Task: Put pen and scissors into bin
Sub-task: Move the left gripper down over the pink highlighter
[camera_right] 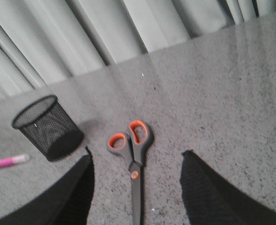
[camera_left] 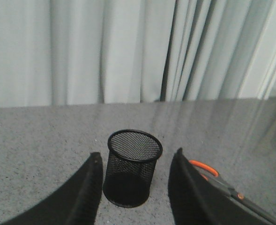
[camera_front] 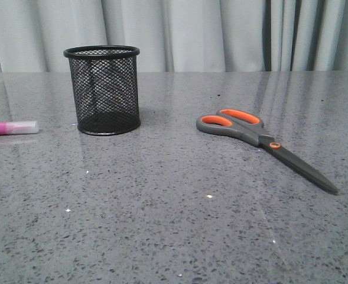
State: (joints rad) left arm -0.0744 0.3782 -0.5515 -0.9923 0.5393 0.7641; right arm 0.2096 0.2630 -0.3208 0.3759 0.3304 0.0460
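Left gripper (camera_left: 135, 187): jaws spread wide, nothing held; both dark fingers (camera_left: 84, 197) show in the left wrist view, curving up from the lower edge, raised clear of the tabletop (camera_left: 34, 140).
Between left jaws: the cup (camera_left: 130, 168) stands ahead of the gap, untouched.
Right gripper (camera_right: 137, 187): jaws spread wide, nothing held; two dark, textured fingers (camera_right: 203, 192) show in the right wrist view.
Between right jaws: the scissors (camera_right: 134, 159) lie in line with the gap, untouched.
Arms: neither shows in the front view.
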